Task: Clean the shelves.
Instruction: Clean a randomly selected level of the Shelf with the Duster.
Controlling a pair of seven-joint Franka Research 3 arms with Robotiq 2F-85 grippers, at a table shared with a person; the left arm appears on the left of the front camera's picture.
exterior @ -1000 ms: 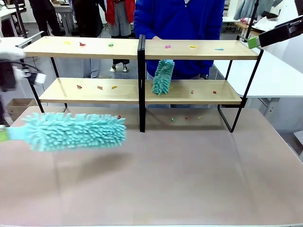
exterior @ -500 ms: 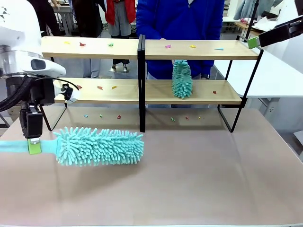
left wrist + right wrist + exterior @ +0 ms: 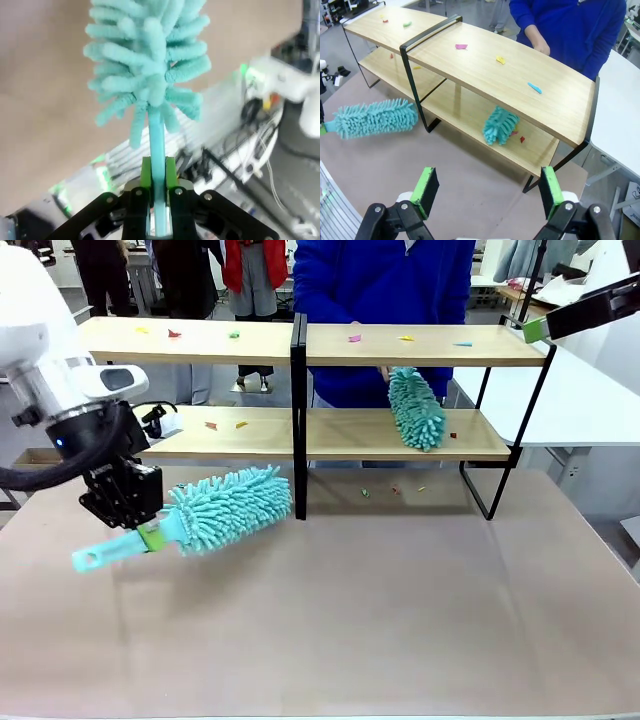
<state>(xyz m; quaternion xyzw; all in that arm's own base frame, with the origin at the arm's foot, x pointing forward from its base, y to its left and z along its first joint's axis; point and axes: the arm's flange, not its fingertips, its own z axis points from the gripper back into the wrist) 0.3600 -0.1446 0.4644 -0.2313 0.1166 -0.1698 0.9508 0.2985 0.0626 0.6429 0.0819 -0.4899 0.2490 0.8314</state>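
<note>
While the right gripper (image 3: 487, 186) gapes empty, the left gripper (image 3: 157, 172) clamps a shaggy duster (image 3: 230, 508).

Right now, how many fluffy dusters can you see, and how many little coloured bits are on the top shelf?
Fluffy dusters: 2
Coloured bits on the top board of the shelves: 6
Total: 8
</note>
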